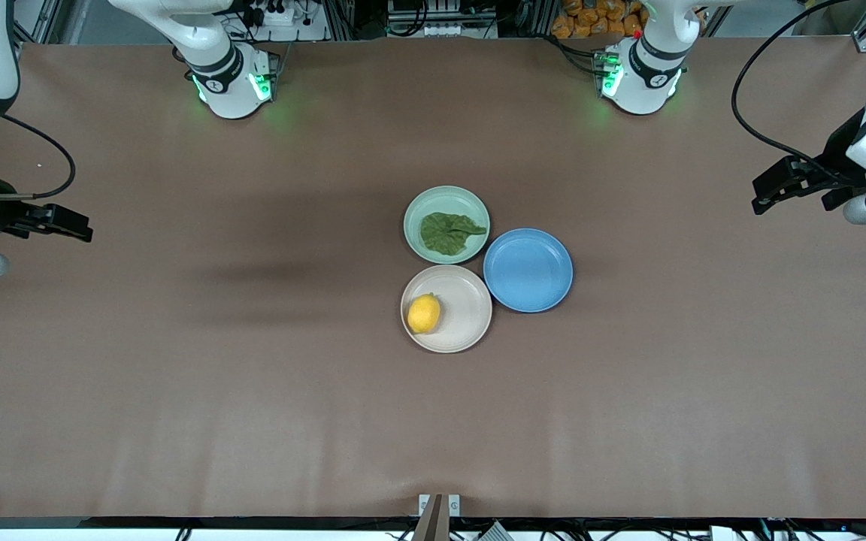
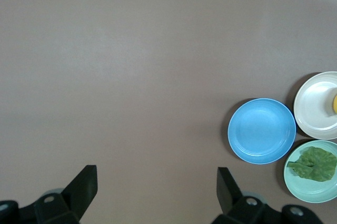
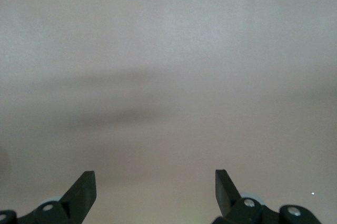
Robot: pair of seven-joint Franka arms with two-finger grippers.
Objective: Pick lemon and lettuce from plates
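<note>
The lemon [image 1: 424, 313] lies on the beige plate [image 1: 467, 319] at the table's middle. The lettuce [image 1: 449, 232] lies flat in the mint green plate [image 1: 422, 207], which sits just farther from the front camera and touches the beige one. In the left wrist view the lettuce [image 2: 314, 164], mint plate [image 2: 295, 184], beige plate [image 2: 316, 105] and a sliver of lemon [image 2: 335, 103] show. My left gripper [image 1: 758, 197] [image 2: 157, 182] hangs open and empty over the left arm's end of the table. My right gripper [image 1: 81, 229] [image 3: 155, 184] hangs open and empty over the right arm's end.
A blue plate [image 1: 528, 270] of the same size holds nothing and touches both other plates, toward the left arm's end; it also shows in the left wrist view [image 2: 261, 130]. The brown table [image 1: 252, 391] spreads around the plates. The right wrist view shows only bare tabletop.
</note>
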